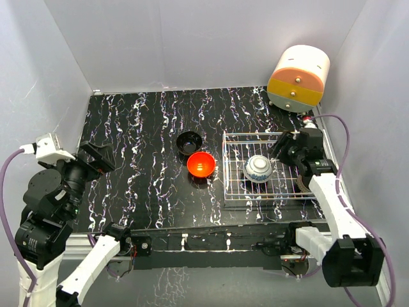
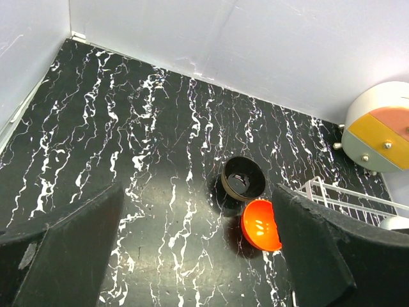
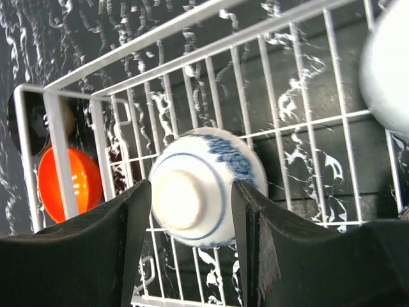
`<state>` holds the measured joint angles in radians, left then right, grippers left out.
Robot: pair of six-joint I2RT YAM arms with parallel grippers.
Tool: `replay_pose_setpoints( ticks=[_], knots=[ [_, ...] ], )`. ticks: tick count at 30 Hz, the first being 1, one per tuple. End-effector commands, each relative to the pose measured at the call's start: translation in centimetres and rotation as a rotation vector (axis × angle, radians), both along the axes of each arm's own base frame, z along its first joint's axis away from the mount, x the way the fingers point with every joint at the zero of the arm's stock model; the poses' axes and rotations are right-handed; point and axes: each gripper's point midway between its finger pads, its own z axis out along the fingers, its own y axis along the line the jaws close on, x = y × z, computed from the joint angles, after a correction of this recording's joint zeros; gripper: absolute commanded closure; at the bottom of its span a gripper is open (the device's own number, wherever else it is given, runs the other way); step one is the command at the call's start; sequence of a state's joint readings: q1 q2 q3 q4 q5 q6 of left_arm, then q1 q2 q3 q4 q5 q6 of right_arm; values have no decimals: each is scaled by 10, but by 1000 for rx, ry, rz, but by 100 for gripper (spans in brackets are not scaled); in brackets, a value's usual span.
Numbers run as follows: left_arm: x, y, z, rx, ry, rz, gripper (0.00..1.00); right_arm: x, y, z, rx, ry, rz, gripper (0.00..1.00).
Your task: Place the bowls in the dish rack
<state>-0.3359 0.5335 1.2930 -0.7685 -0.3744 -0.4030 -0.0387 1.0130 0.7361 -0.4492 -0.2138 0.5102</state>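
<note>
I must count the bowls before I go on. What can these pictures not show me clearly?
- White round thing: right wrist view, cut by the right edge; bowl or not, unclear.
- Rack, right part: top view, under the right gripper.
- Red bowl: left wrist view, right side behind a finger.

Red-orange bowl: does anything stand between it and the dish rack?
Nothing visible does. Bare table separates the red-orange bowl from the facing wall of the dish rack; the black bowl sits farther back, off that line.
</note>
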Motion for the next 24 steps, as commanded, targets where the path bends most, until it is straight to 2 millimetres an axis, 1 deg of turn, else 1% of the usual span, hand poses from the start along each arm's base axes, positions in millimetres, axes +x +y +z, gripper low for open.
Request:
replay_pose_setpoints(
  ticks=[1, 4, 6, 9, 12, 14, 16, 20, 24],
  knots=[
    [7, -9, 2, -13, -12, -33, 3, 0, 26, 41, -201, -79, 97, 44],
    [10, -12, 1, -17, -9, -43, 3, -11, 54, 26, -291, -1, 162, 43],
    [11, -12, 0, -15, -4, -43, 3, -17, 62, 17, -330, 29, 161, 42],
    [11, -12, -1, -13, -1, -40, 3, -20, 58, 11, -348, 40, 119, 42],
    [12, -12, -4, -7, 5, -39, 3, -20, 46, 14, -394, 31, 64, 40],
    [14, -12, -6, -5, 10, -41, 3, -19, 41, 13, -429, 39, 54, 40],
    [15, -14, -10, -9, 15, -45, 3, -18, 42, 7, -446, 59, 70, 40],
    [15, -15, -17, -15, 20, -46, 3, -20, 54, -4, -435, 79, 118, 40],
    [14, -13, -19, -11, 27, -42, 3, -18, 55, -10, -449, 90, 112, 40]
  ],
)
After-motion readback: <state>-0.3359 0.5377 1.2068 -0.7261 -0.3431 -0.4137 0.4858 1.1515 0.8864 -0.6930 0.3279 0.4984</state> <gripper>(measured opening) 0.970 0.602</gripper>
